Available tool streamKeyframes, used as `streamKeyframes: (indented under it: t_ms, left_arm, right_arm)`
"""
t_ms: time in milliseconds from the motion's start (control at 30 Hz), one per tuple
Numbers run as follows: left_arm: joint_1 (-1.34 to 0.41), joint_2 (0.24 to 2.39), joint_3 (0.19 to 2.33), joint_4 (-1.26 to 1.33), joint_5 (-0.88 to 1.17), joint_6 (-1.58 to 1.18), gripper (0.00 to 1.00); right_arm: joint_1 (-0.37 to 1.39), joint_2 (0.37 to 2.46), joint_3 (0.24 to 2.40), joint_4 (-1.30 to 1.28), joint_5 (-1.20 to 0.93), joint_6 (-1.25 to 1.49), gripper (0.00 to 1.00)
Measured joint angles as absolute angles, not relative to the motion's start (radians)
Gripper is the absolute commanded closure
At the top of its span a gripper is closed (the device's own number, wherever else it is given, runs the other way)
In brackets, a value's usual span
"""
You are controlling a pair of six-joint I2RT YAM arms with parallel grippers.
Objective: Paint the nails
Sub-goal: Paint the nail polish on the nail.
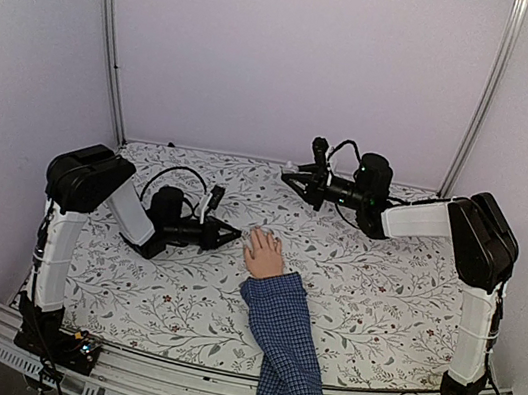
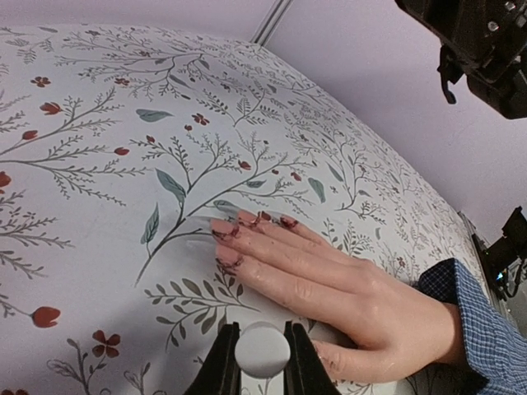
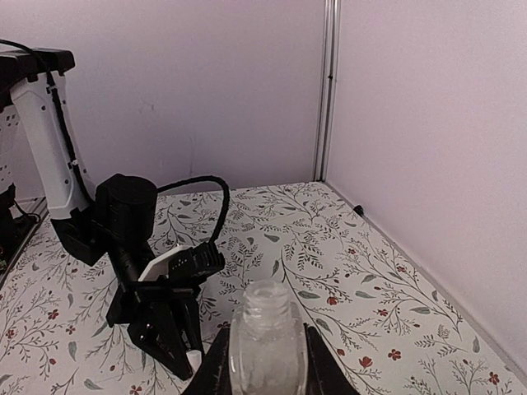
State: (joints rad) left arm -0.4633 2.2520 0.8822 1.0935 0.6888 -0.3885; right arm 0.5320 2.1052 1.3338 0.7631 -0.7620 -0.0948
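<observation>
A pale flesh-coloured hand [image 1: 263, 254] lies flat on the floral cloth at the end of a blue checked sleeve [image 1: 284, 348]. Its nails [image 2: 224, 234] carry dark red smears along their edges. My left gripper [image 1: 235, 234] sits low just left of the fingertips, shut on a round white brush cap [image 2: 262, 350]; the brush itself is hidden. My right gripper [image 1: 290, 175] hovers at the back of the table, shut on a clear, open-necked polish bottle [image 3: 268, 333]. In the right wrist view the left gripper [image 3: 169, 333] points down toward the cloth.
The floral cloth [image 1: 379, 298] covers the table. Pale walls with metal corner posts [image 1: 482, 92] close in the back and sides. The right arm's black wrist [image 2: 482, 41] hangs behind and to the right of the hand.
</observation>
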Motion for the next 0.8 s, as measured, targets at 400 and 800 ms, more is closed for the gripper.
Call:
streamKeyframes:
  t_ms: [400, 800]
  left_arm:
    - [-0.465, 2.252, 0.896, 1.077, 0.673, -0.389, 1.00]
    - [-0.465, 2.252, 0.899, 1.065, 0.647, -0.371, 1.00]
  right_arm:
    - [0.532, 2.105, 1.334, 0.763, -0.762, -0.095, 1.00]
    - [0.535, 2.105, 1.334, 0.763, -0.761, -0.095, 1.00]
